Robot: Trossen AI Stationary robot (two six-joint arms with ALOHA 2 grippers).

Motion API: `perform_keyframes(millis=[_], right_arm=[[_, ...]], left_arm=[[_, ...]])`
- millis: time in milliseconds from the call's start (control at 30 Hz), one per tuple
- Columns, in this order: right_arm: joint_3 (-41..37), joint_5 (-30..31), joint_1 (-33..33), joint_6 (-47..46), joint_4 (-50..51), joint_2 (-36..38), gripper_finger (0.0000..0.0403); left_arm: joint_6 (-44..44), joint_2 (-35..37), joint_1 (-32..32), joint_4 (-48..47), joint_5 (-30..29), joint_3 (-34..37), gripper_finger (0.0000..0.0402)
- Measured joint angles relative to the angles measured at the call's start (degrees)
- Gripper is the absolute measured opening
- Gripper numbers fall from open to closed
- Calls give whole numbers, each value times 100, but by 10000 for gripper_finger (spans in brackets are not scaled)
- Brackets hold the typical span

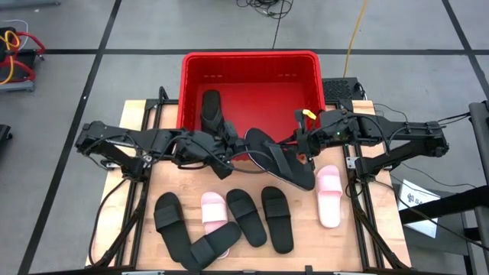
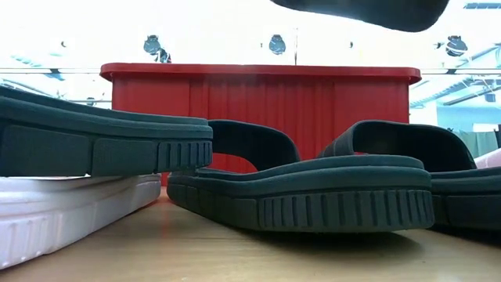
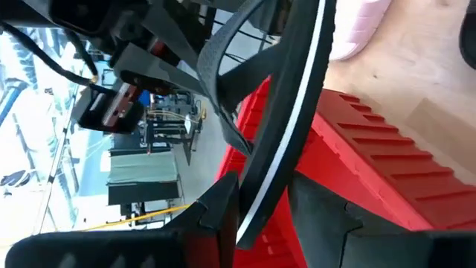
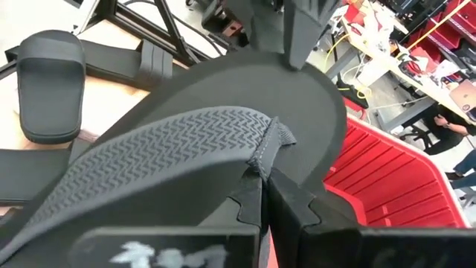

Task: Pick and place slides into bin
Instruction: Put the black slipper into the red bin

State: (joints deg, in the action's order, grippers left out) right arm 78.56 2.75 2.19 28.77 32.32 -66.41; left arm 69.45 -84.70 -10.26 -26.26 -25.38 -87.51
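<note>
Black thong flip-flop (image 1: pixel 284 159) hangs between both grippers at the near rim of the red bin (image 1: pixel 191 84), partly over the rim, partly over the table (image 1: pixel 359 229). Right gripper (image 4: pixel 265 195) is clamped on its strap w/ fingers closed tight together; the sole fills most of the right wrist view, so the heel end is cut off. Left gripper (image 3: pixel 260 212) is part open around the sole's edge on the opposite side; its fingers are only partly in shot, and a white stripe runs along the sole edge between them. From above, both claws are largely masked by the arms and the flip-flop, so fingertips can't be made out there.

Low view shows only a dark blurred shape at the top edge, prob. the lifted sandal, can't say for sure; sandal soles up close block most of the bin wall.

One black sandal (image 1: pixel 211 112) lies inside the bin, just beyond the left gripper. Pink slide (image 1: pixel 328 195) lies on the table just beside the right gripper, on the near side. Another pink slide (image 1: pixel 215 212) and several black slides (image 1: pixel 276 218) lie farther toward the table's front edge, some overlapping; exact count is hard to tell.
</note>
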Motion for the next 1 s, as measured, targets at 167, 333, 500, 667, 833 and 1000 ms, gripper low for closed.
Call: perform_keyframes(millis=[167, 333, 500, 667, 833, 1000], right_arm=[[0, 6, -1, -2, -11, 0, 0], [-4, 18, -1, -4, -55, 0, 0], [-4, 26, -1, -4, -83, 2, 0], [-4, 37, -3, 39, -119, 2, 16], [-4, 577, 1, 41, -109, 2, 42], [-4, 1080, 3, 42, -100, 2, 82]], left_arm=[[170, -88, 48, 24, -67, 0, 120], [131, -152, 81, 54, -174, -2, 87], [55, -147, 92, 42, -182, -2, 15], [-79, -147, 96, 37, -324, -2, 21], [-123, -147, 98, -61, -383, -2, 8], [-367, -147, 101, -106, -510, -2, 13]])
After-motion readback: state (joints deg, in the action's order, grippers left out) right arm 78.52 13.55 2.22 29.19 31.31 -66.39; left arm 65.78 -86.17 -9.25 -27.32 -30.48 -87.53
